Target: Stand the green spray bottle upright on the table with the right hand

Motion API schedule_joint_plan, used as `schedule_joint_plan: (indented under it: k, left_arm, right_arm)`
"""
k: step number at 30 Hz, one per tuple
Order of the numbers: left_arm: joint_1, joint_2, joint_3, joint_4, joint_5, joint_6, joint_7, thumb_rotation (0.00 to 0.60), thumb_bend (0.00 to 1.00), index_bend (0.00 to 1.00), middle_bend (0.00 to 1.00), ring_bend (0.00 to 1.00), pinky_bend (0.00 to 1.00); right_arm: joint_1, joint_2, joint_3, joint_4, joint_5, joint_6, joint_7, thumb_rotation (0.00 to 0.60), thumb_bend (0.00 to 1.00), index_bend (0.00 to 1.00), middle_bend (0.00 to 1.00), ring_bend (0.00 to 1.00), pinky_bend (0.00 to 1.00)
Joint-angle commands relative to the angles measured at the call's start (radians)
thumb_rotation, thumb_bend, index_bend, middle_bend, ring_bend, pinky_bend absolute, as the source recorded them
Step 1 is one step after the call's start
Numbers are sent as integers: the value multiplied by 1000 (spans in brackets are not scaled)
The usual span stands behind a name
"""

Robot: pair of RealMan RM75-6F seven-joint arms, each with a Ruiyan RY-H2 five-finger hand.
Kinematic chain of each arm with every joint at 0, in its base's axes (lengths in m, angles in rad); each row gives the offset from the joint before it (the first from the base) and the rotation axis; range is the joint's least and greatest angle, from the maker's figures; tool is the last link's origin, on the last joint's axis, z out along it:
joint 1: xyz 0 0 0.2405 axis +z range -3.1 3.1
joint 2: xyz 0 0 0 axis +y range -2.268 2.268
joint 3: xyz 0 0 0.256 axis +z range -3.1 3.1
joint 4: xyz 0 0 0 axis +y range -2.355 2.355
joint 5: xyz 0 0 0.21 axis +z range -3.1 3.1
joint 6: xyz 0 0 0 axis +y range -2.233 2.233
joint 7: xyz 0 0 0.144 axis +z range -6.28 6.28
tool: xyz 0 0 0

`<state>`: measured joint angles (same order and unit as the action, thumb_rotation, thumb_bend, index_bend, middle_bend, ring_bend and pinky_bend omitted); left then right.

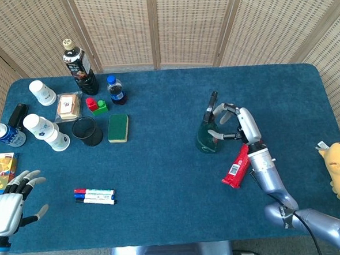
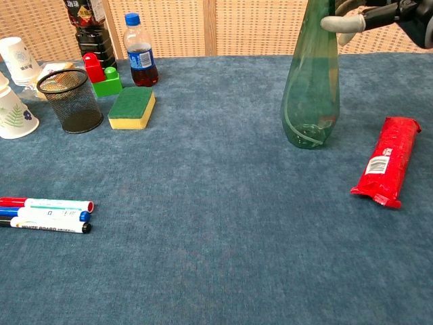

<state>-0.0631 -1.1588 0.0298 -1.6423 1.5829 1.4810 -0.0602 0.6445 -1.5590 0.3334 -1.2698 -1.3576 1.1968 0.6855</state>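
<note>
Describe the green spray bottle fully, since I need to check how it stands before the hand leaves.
The green spray bottle is translucent green plastic, wide at the base and narrowing upward, with a thin tube curling inside near the bottom. The head view shows a dark trigger head on top. It stands upright, base on the blue table, left of the red packet and apart from it. The right robot hand is at its upper part, a pale fingertip against the neck.
</note>
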Motion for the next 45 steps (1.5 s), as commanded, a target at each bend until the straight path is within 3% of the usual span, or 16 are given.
schedule_joint_plan:
  k: [1, 45]
  left_arm:
    - [0, -1, 0, 1, 0, 0, -1, 600, 303, 249, 196, 139, 153]
    - [-6, -2, 3, -3, 11, 3, 2, 600, 304, 249, 196, 139, 149]
  right_arm:
    - [-1, 5, 0, -6, -1, -1, 4, 600, 200, 478, 475, 373, 521]
    - [-23, 49, -25, -48, -26, 8, -12, 600, 230, 425, 448, 349, 484]
